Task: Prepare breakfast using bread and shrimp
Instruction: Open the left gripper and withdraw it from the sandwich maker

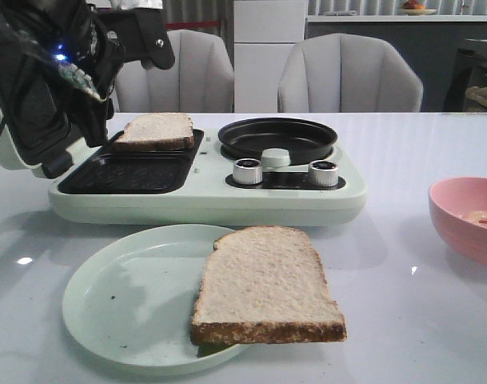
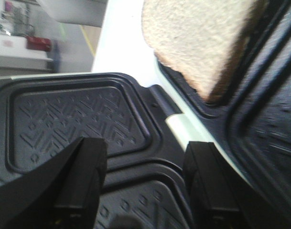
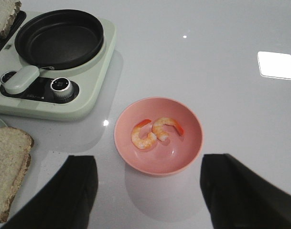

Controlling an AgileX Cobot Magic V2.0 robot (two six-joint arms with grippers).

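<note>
Bread going onto the grill, shrimp waiting in the bowl.

Your left tool (image 2: 140,186) is hanging part open and empty at the raised lid (image 2: 73,124) of the breakfast maker (image 1: 211,200), beside one bread slice (image 1: 155,130) lying tilted on the grill plate's far edge. Your right tool (image 3: 150,191), wide and also empty, is hovering over the pink bowl (image 3: 183,157) holding two shrimp (image 3: 155,132). The second slice (image 1: 263,288) is sitting on the plate (image 1: 115,304); the pan (image 1: 277,138) is empty, so most steps seem left.

Pale bread (image 1: 265,284) with brown crust, orange-pink shrimp (image 3: 156,132) in pink bowl (image 3: 188,152), mint plate (image 1: 115,300), black chevron-patterned grill plate (image 2: 73,121).
</note>
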